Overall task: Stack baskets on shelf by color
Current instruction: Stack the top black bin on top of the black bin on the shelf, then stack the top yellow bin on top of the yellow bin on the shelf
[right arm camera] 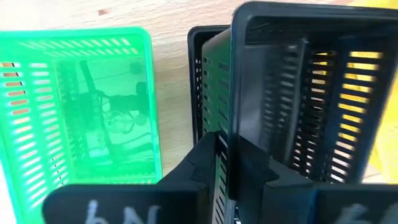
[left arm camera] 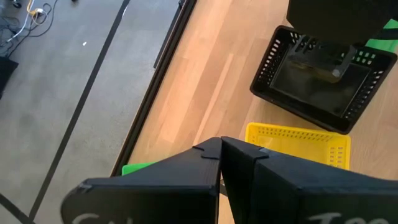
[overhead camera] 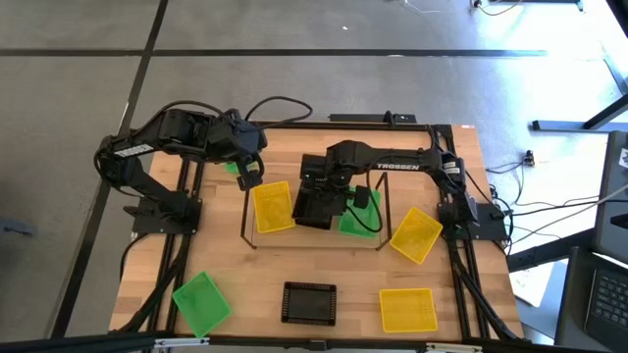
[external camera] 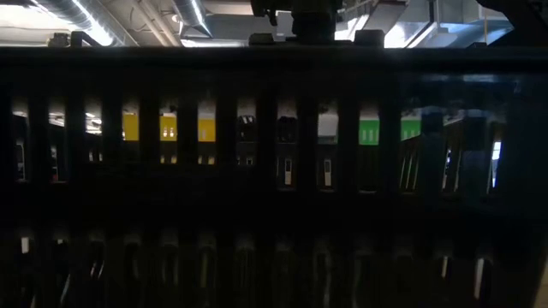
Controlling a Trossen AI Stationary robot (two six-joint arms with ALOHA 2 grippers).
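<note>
Jaws of the right gripper (right arm camera: 229,163) are clamping the near wall of a black basket (right arm camera: 298,93), holding it tilted over a second black basket (right arm camera: 208,81) sitting in the middle of the shelf (overhead camera: 312,238). Taking that shelf as the landmark, a yellow basket (overhead camera: 273,207) is lying on its left part and a green basket (overhead camera: 359,218) on its right, just beside the black pair. Nesting well is probably calling for levelling the held basket first, squaring its corners with the lower one, then lowering gently so neither neighbour is nudged. Left gripper (left arm camera: 221,163) is waiting with fingers pressed together and empty, off the shelf's back left corner. Several more baskets are lying on the table in front of the shelf.
</note>
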